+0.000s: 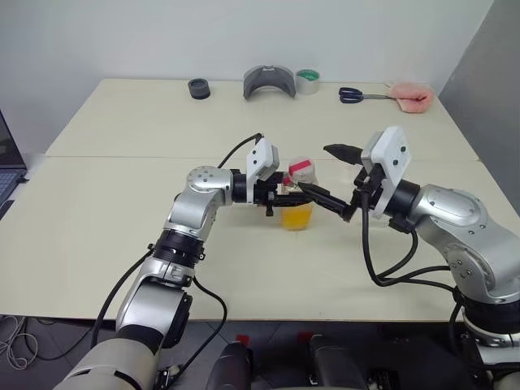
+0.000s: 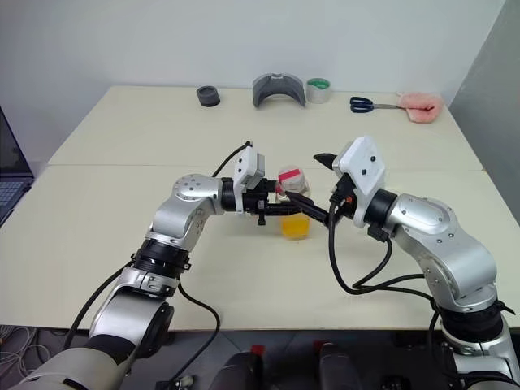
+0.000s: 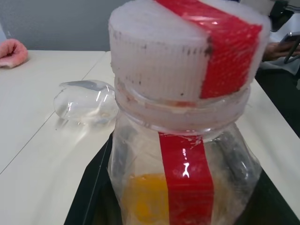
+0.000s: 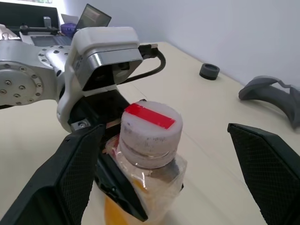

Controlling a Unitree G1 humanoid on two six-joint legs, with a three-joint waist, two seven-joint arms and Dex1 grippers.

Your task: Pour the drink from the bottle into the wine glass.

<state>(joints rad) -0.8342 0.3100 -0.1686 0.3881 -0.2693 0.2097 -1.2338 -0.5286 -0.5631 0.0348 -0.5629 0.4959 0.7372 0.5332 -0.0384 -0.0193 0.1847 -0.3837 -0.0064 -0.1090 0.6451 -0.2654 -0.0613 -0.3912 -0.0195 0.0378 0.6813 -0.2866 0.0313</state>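
Above table (image 1: pixel 122 244), bottle (image 1: pixel 297 203) in left pincer (image 1: pixel 280 195), right pincer (image 4: pixel 164 178) flanking cap.

Head stereo pair: high, looking forward and down across the table (image 1: pixel 122 236); both eyes share the whole tabletop.

Left wrist view: very close on the bottle (image 3: pixel 187 117), roughly level, wine glass (image 3: pixel 86 101) at 9 o'clock of it.

Right wrist view: close, slightly above the bottle's cap, facing the left gripper (image 4: pixel 117 187); shares the bottle with all views.
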